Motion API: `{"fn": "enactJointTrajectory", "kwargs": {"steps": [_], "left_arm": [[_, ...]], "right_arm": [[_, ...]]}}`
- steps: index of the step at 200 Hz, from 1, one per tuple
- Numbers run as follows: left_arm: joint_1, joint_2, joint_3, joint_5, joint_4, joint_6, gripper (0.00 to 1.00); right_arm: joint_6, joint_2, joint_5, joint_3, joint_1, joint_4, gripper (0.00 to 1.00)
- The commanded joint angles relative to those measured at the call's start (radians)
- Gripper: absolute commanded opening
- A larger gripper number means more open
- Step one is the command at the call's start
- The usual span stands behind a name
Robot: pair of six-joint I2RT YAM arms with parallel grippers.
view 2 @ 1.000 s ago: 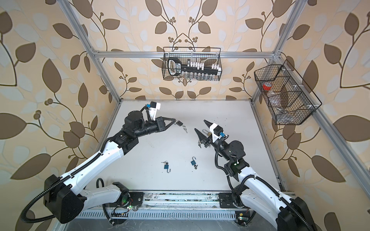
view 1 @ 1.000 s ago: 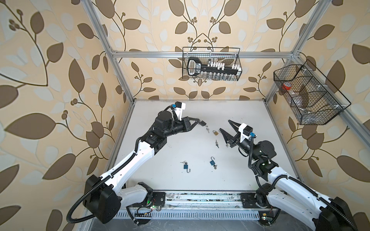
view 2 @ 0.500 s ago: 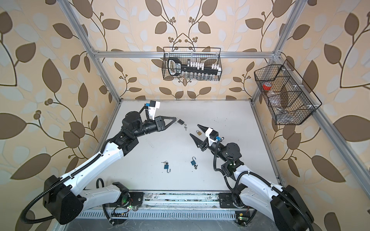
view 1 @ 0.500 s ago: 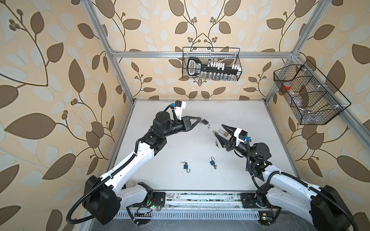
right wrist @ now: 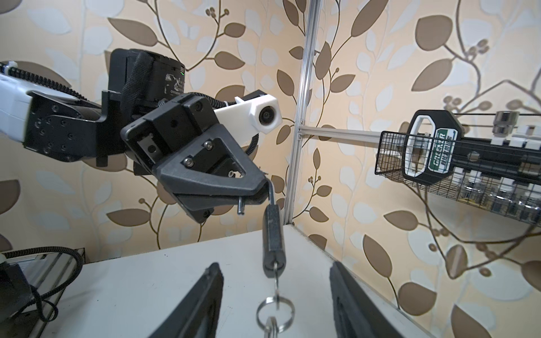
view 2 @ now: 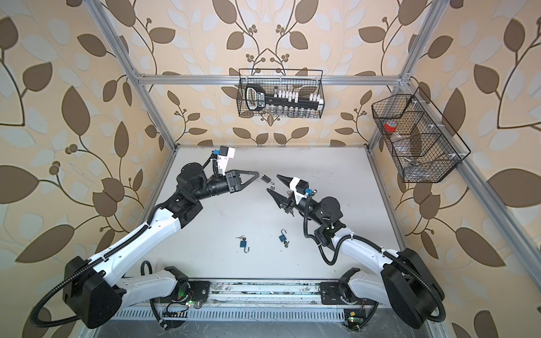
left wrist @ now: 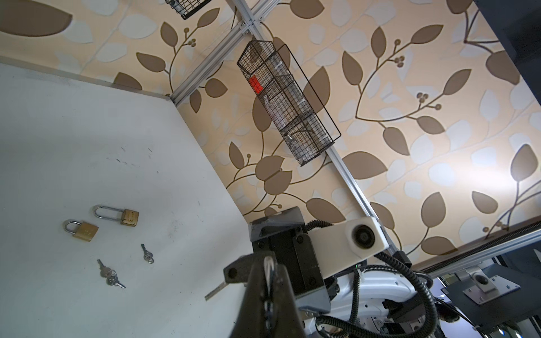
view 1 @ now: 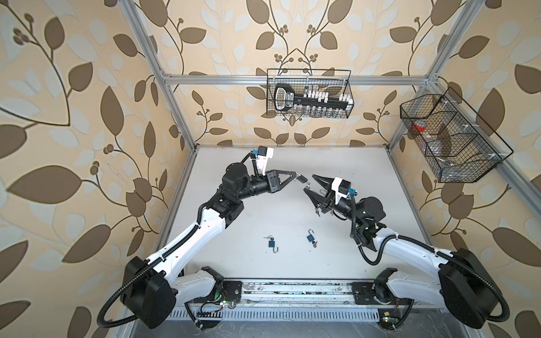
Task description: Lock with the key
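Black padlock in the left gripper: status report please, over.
Left gripper shut on open shackle; black metal padlock hangs free. Right gripper open, jaws flanking silver key ring under it. Nothing in the way.

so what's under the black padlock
A key sticks out of the black padlock, a key ring hanging from it. Keys on the ring are cut off at the picture edge.

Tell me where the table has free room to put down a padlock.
Free: the table's far strip along the back wall, and the strip between the right arm and the right wall. Crowded: the middle, with brass padlocks and keys under the right end effector; two blue padlocks lie in front.
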Motion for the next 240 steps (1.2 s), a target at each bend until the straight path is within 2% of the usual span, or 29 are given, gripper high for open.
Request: {"fn": "enactJointTrajectory", "kwargs": {"steps": [1,81,119,175,205,240], "left_arm": [[0.012,-0.034,0.003,0.051,0.099,-0.004,0.00],[0.011,-0.029,0.011,0.080,0.113,-0.007,0.00],[0.010,-0.028,0.014,0.086,0.117,-0.009,0.00],[0.010,-0.036,0.020,0.084,0.079,0.026,0.00],[0.010,-0.034,0.040,0.082,0.022,0.088,0.00],[0.009,-0.011,0.059,0.109,-0.007,0.144,0.00]], "right_arm": [[0.061,0.030,-0.101,0.051,-0.010,0.033,0.54],[0.118,0.078,-0.137,0.097,-0.024,0.033,0.34],[0.127,0.086,-0.131,0.107,-0.026,0.032,0.29],[0.148,0.065,-0.140,0.106,-0.030,0.029,0.11],[0.169,0.026,-0.146,0.138,-0.035,-0.085,0.00],[0.209,-0.013,-0.122,0.149,-0.036,-0.178,0.00]]}}
